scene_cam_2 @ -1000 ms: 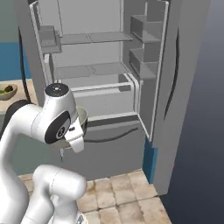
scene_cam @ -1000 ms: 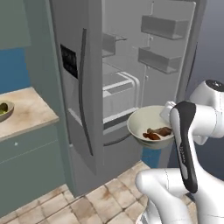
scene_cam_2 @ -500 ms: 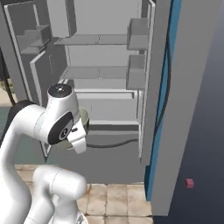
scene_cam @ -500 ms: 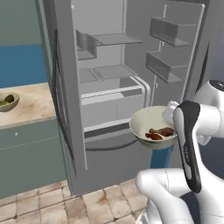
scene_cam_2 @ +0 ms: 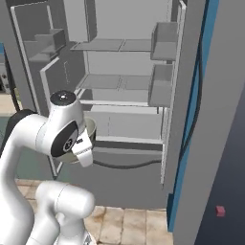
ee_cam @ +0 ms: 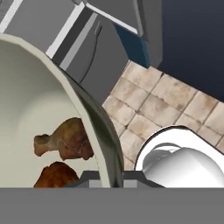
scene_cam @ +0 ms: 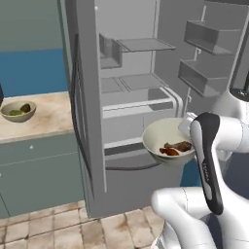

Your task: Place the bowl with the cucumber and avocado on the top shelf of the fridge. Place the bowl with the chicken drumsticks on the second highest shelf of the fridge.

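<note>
Neither bowl is on a shelf yet, so both halves of the job are open. The bowl with the cucumber and avocado sits on the counter to the left of the fridge, well apart from the arm. The bowl with the chicken drumsticks is up in the air in front of the open fridge, about level with the drawers and below both upper shelves. The top shelf is bare, and so is the second shelf under it. The drumsticks lie together in the bottom of the bowl, which looks level.

The arm is folded in close, forearm upright, wrist tucked behind the bowl's right rim. The gripper is clamped on that rim, its fingers closed narrow on the bowl's wall. My read: the bowl needs a lift and a reach forward to the second shelf, then a trip back for the green bowl.
</note>
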